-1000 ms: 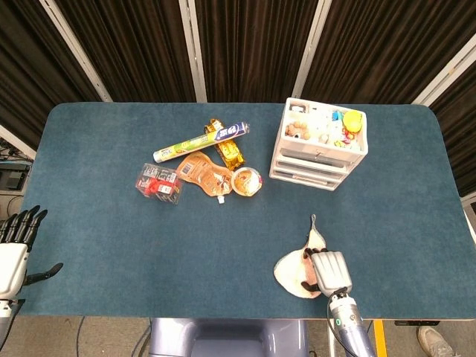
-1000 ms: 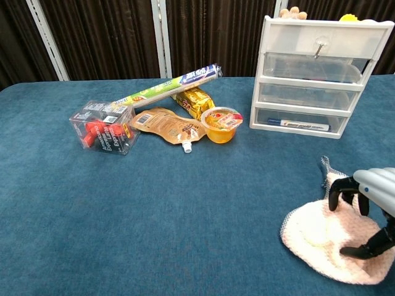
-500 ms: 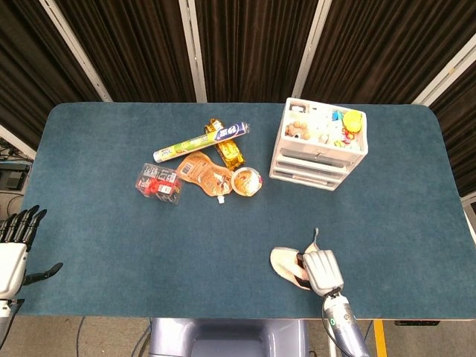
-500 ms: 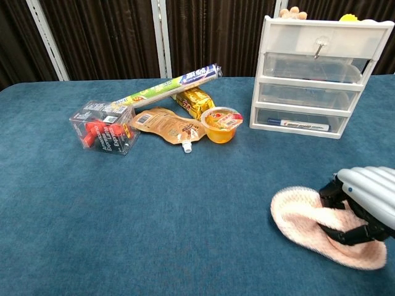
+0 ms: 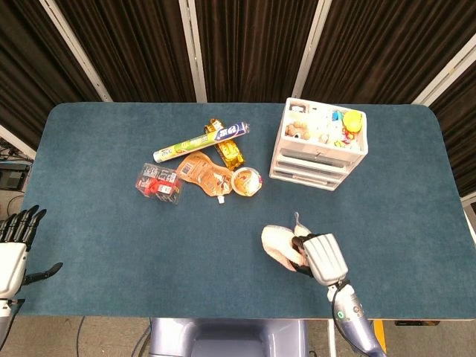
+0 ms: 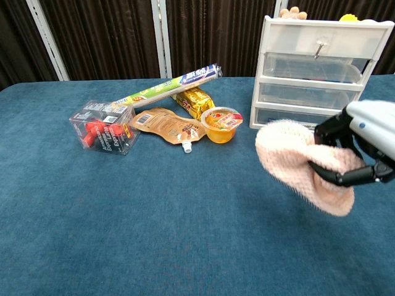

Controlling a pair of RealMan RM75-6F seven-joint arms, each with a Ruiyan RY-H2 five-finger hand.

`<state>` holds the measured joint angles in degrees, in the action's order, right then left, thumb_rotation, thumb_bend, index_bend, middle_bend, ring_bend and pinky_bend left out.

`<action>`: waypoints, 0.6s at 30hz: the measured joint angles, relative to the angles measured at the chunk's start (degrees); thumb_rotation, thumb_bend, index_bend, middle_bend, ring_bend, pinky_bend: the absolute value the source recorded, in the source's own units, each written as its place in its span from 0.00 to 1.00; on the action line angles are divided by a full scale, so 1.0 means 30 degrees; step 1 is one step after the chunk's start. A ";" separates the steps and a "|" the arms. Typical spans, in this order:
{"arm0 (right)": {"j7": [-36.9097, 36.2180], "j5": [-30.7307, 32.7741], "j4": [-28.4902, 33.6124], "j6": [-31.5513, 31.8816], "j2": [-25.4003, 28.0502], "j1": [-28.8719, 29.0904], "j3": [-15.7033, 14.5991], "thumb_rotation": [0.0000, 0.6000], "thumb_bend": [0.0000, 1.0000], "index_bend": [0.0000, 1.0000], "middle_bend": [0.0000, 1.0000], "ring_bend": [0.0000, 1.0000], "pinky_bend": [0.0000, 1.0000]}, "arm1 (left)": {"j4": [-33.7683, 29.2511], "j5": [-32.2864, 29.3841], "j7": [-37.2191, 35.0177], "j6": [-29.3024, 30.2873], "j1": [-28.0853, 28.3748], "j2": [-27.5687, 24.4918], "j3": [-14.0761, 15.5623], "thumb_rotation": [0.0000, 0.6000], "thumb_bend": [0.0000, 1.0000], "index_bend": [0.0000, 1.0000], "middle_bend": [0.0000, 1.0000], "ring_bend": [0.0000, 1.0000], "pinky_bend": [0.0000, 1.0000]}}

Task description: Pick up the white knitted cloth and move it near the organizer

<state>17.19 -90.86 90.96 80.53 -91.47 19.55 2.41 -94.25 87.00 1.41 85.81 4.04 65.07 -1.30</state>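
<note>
The white knitted cloth (image 5: 280, 243) (image 6: 290, 160) hangs bunched in the air above the blue table, pinched in my right hand (image 5: 321, 256) (image 6: 364, 143). It droops in front of the white three-drawer organizer (image 5: 320, 145) (image 6: 318, 68), which stands at the back right with small toys on top. My left hand (image 5: 15, 249) rests open off the table's left front corner, holding nothing; only the head view shows it.
A clutter group sits left of the organizer: a foil roll box (image 6: 173, 86), a gold snack bag (image 6: 194, 100), an orange pouch (image 6: 166, 126), a jelly cup (image 6: 221, 123) and a clear box of red items (image 6: 103, 126). The table's front edge (image 5: 223, 316) runs close below my right hand.
My right hand closed on the cloth, gathered it up and lifted it off the table, moving up and toward the organizer. The left hand stayed still.
</note>
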 measured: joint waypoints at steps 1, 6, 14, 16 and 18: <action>-0.0530 -0.0242 -0.0163 0.0138 0.0049 0.0054 0.0044 1.00 0.47 0.69 0.76 0.75 0.88 | -0.0001 -0.0016 -0.0001 -0.0010 0.0002 0.0001 -0.0004 1.00 0.00 0.00 0.00 0.00 0.00; -0.3531 -0.0969 -0.1237 0.0952 0.0026 0.0211 0.0394 1.00 0.47 0.69 0.76 0.75 0.88 | -0.0031 -0.0131 0.0007 -0.0071 0.0015 0.0014 -0.0039 1.00 0.00 0.00 0.00 0.00 0.00; -0.6894 0.0894 -0.1003 0.1231 -0.0535 0.0206 0.2039 1.00 0.47 0.69 0.76 0.75 0.88 | -0.0034 -0.0193 0.0032 -0.0010 -0.0004 0.0069 -0.0090 1.00 0.00 0.00 0.00 0.00 0.00; -0.7404 0.1515 -0.0602 0.1170 -0.0605 0.0234 0.2597 1.00 0.47 0.69 0.76 0.75 0.88 | -0.0027 -0.0197 0.0063 -0.0009 -0.0006 0.0088 -0.0088 1.00 0.00 0.00 0.00 0.00 0.00; -0.7865 0.2196 -0.0158 0.1090 -0.0679 0.0288 0.3243 1.00 0.47 0.69 0.76 0.75 0.88 | -0.0028 -0.0213 0.0093 -0.0008 -0.0009 0.0100 -0.0093 1.00 0.00 0.00 0.00 0.00 0.00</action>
<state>-6.40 -84.27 90.48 83.80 -93.51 20.41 12.14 -94.34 86.35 1.68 85.78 4.02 65.37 -1.57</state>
